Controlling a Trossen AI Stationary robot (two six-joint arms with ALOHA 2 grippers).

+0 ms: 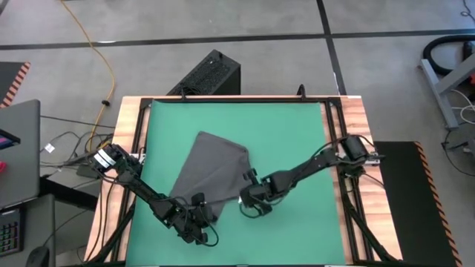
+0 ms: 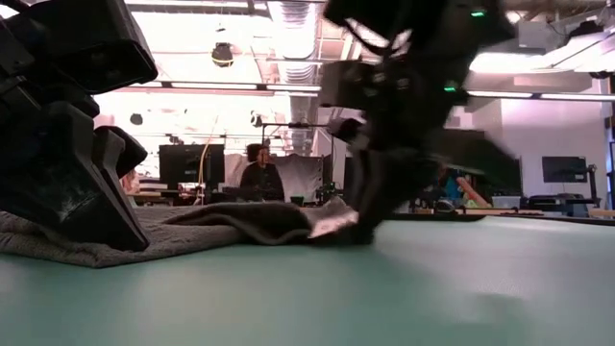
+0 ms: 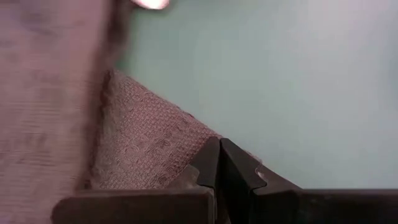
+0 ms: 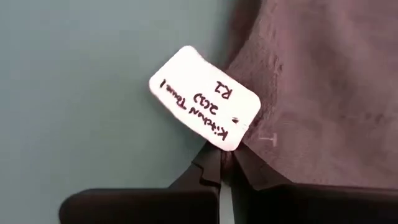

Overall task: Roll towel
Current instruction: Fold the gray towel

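Note:
The dark grey towel (image 1: 211,167) lies mostly flat on the green mat (image 1: 297,141), left of the middle. A white handwritten tag (image 4: 205,106) sticks out from its edge. My left gripper (image 1: 194,222) is shut at the towel's near corner, close to the table's near edge. At the towel's near right corner, by the tag, my right gripper (image 1: 249,202) is shut. The low view shows the towel (image 2: 221,223) lying low between the two grippers. My left gripper pinches the towel's near corner (image 3: 198,142) between its two fingers, slanting down from the near left. The corner lies flat on the mat. My right gripper pinches the towel's edge right beside the tag (image 4: 252,155), slanting down from the right. That corner (image 2: 332,223) is raised a little off the mat, and the remainder of the towel lies on it.
Bare mat (image 1: 297,208) stretches to the right of the towel and toward the far edge. Black rails (image 1: 334,126) and wooden table edges frame the mat. A black box (image 1: 211,74) stands on the floor beyond the far edge. A person (image 2: 259,173) sits in the room behind.

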